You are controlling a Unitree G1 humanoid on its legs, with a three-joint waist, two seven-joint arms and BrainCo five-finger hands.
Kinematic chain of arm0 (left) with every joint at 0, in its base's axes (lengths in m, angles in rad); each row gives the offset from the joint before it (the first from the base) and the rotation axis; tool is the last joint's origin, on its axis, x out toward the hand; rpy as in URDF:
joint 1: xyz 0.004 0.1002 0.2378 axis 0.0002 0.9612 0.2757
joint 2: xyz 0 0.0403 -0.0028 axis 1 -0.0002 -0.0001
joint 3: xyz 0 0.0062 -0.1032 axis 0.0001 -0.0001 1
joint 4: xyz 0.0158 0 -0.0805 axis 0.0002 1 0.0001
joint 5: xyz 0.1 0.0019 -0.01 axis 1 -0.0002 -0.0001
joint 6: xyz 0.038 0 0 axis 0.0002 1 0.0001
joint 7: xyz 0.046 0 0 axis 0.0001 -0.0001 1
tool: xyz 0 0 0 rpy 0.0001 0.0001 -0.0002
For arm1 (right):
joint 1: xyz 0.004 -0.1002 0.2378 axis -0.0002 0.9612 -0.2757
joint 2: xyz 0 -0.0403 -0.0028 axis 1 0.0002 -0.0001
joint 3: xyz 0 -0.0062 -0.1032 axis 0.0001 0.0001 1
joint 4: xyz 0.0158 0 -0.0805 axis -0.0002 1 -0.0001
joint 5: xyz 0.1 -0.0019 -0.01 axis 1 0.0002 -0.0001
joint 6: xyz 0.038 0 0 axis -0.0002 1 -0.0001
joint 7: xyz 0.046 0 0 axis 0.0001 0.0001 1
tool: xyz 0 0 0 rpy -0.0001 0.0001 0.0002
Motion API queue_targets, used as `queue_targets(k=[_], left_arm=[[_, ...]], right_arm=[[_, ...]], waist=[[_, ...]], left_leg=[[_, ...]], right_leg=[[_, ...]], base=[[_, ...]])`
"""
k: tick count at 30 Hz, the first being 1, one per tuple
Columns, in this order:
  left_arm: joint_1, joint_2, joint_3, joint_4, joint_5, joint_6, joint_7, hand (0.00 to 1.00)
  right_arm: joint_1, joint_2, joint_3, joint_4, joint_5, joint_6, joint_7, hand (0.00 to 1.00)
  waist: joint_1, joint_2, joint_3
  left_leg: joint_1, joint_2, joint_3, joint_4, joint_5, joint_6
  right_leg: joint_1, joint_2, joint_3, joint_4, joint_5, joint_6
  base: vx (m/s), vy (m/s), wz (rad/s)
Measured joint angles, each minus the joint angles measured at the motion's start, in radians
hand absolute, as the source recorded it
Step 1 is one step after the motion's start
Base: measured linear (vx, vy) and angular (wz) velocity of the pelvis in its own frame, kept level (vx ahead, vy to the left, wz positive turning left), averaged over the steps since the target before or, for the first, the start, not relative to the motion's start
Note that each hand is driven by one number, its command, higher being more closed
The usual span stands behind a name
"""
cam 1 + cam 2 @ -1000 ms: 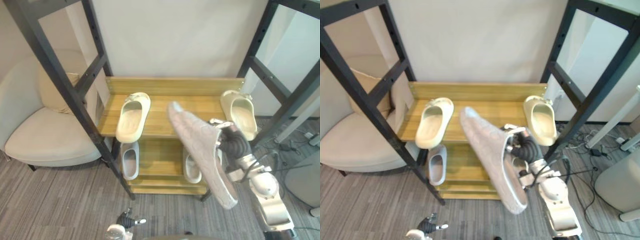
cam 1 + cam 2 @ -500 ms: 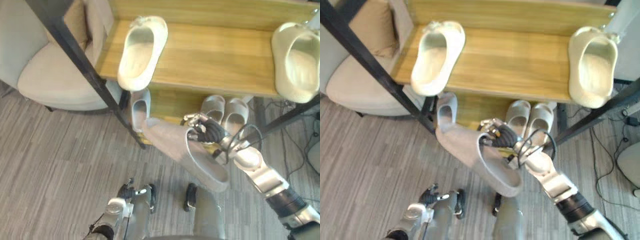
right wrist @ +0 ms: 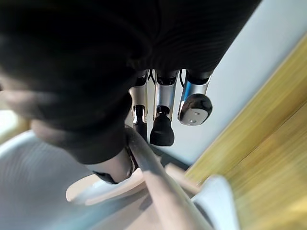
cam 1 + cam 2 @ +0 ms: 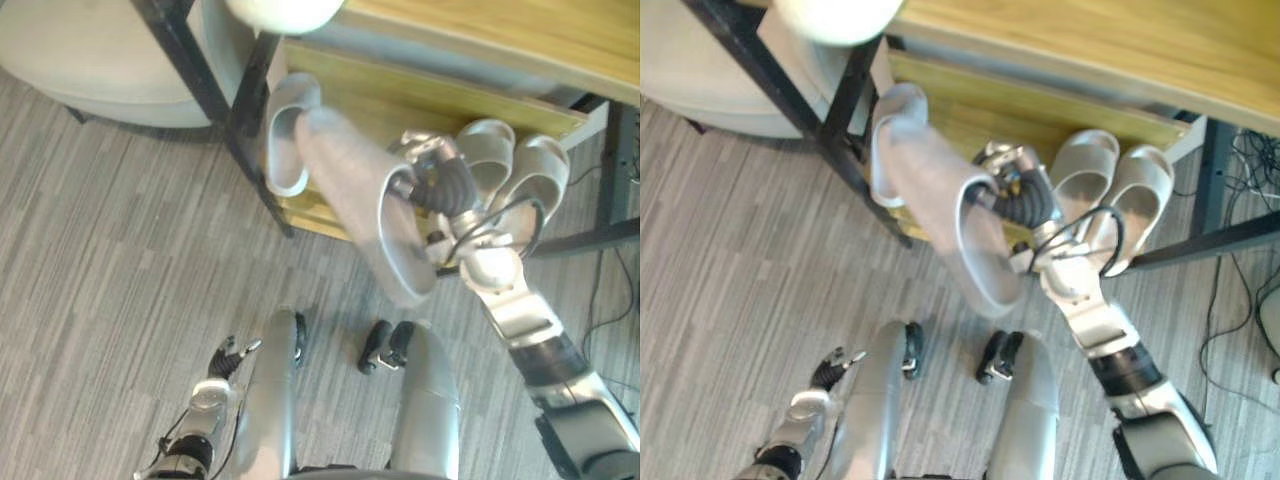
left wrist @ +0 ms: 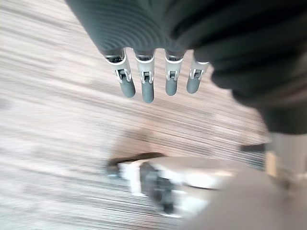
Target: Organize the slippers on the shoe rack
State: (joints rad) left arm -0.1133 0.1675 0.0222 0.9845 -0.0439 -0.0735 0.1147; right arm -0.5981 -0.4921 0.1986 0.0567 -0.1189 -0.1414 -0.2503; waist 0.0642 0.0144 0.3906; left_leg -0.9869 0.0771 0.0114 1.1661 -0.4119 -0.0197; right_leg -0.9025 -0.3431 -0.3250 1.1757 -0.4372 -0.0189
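My right hand [image 4: 441, 186] is shut on the rim of a grey slipper [image 4: 355, 205], and its fingers [image 3: 160, 125] curl over that rim. The held slipper [image 3: 158, 196] hangs tilted, toe toward the wooden shoe rack's lower shelf [image 4: 385, 100]. Its toe overlaps a single grey slipper [image 4: 283, 135] standing at that shelf's left end. A pair of grey slippers [image 4: 512, 172] sits at the shelf's right end, just beyond my hand. The heel of a cream slipper [image 4: 285, 12] pokes over the upper shelf [image 4: 520, 30]. My left hand [image 4: 226, 356] hangs low over the floor with straight fingers [image 5: 146, 84], open and holding nothing.
A black metal frame post [image 4: 205, 85] slants down just left of the rack. A white armchair [image 4: 80, 55] stands at the far left. Another black post [image 4: 625, 120] and floor cables [image 4: 1240, 290] are on the right. Grey striped carpet [image 4: 110, 260] lies in front.
The camera has tilted down, so the upper shelf has slid up to the top edge of the view. My right hand has carried the grey slipper down from the upper shelf's level to the lower shelf.
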Motion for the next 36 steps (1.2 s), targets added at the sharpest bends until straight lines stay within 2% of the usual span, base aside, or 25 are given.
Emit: queue_targets(k=[2, 4, 11, 14, 16, 23, 24, 31, 36], left_arm=[[0.008, 0.0, 0.0, -0.004, 0.0, 0.0, 0.012, 0.0], [0.009, -0.002, 0.0, -0.014, -0.001, 0.0, 0.018, 0.0], [0.006, -0.015, 0.0, -0.042, -0.022, -0.002, 0.044, 0.0], [0.001, -0.02, 0.001, -0.054, -0.03, -0.004, 0.06, 0.0], [-0.009, -0.026, 0.001, -0.053, -0.034, -0.004, 0.072, 0.0], [-0.046, -0.042, 0.0, -0.055, -0.038, -0.005, 0.101, 0.0], [-0.049, -0.044, 0.0, -0.056, -0.038, -0.006, 0.101, 0.0], [-0.068, -0.059, -0.003, -0.059, -0.049, -0.006, 0.116, 0.0], [-0.073, -0.064, -0.013, -0.061, -0.058, -0.006, 0.124, 0.0]], right_arm=[[-0.036, 0.021, -0.012, 0.051, -0.004, 0.021, -0.037, 1.0], [-0.114, 0.054, -0.041, 0.144, -0.04, 0.054, -0.081, 1.0], [-0.281, 0.104, -0.122, 0.37, -0.077, 0.129, -0.168, 1.0], [-0.369, 0.111, -0.128, 0.462, -0.079, 0.147, -0.193, 1.0], [-0.418, 0.142, -0.176, 0.553, -0.078, 0.165, -0.203, 1.0], [-0.5, 0.149, -0.204, 0.716, -0.077, 0.2, -0.226, 1.0], [-0.506, 0.149, -0.213, 0.723, -0.077, 0.202, -0.229, 0.0], [-0.584, 0.148, -0.273, 0.795, -0.075, 0.214, -0.25, 0.0], [-0.592, 0.149, -0.29, 0.808, -0.016, 0.215, -0.281, 0.0]], waist=[[0.001, 0.0, 0.0], [0.014, 0.0, 0.0], [0.041, 0.0, 0.001], [0.046, 0.007, 0.004], [0.052, 0.008, 0.005], [0.072, 0.015, 0.008], [0.074, 0.015, 0.008], [0.096, 0.02, 0.007], [0.101, 0.031, 0.005]], left_leg=[[-0.014, 0.009, 0.01, 0.006, 0.004, -0.003], [-0.038, 0.02, 0.019, 0.012, 0.006, -0.004], [-0.073, 0.017, 0.017, 0.027, 0.011, -0.011], [-0.108, 0.017, 0.005, 0.037, 0.011, -0.011], [-0.125, 0.014, -0.003, 0.038, 0.013, -0.012], [-0.155, -0.008, -0.016, 0.044, 0.018, -0.013], [-0.16, -0.013, -0.021, 0.044, 0.02, -0.014], [-0.192, -0.03, -0.031, 0.044, 0.029, -0.018], [-0.2, -0.036, -0.033, 0.045, 0.034, -0.019]], right_leg=[[-0.014, -0.013, 0.001, 0.016, -0.008, 0.001], [-0.039, -0.015, 0.002, 0.023, -0.008, 0.001], [-0.064, -0.026, -0.004, 0.039, -0.009, -0.005], [-0.088, -0.026, -0.016, 0.043, -0.009, -0.005], [-0.096, -0.029, -0.025, 0.044, -0.009, -0.005], [-0.113, -0.051, -0.037, 0.059, -0.018, -0.008], [-0.113, -0.056, -0.043, 0.061, -0.021, -0.01], [-0.139, -0.07, -0.05, 0.076, -0.029, -0.011], [-0.145, -0.076, -0.051, 0.08, -0.031, -0.011]], base=[[-0.04, -0.061, 0.2], [-0.02, -0.024, 0.04], [0.01, -0.006, 0.04], [-0.02, -0.01, 0.04], [-0.02, -0.007, 0.08], [-0.01, 0.0, 0.11], [-0.02, -0.002, 0.15], [-0.02, -0.004, 0.09], [-0.01, 0.002, 0.04]])
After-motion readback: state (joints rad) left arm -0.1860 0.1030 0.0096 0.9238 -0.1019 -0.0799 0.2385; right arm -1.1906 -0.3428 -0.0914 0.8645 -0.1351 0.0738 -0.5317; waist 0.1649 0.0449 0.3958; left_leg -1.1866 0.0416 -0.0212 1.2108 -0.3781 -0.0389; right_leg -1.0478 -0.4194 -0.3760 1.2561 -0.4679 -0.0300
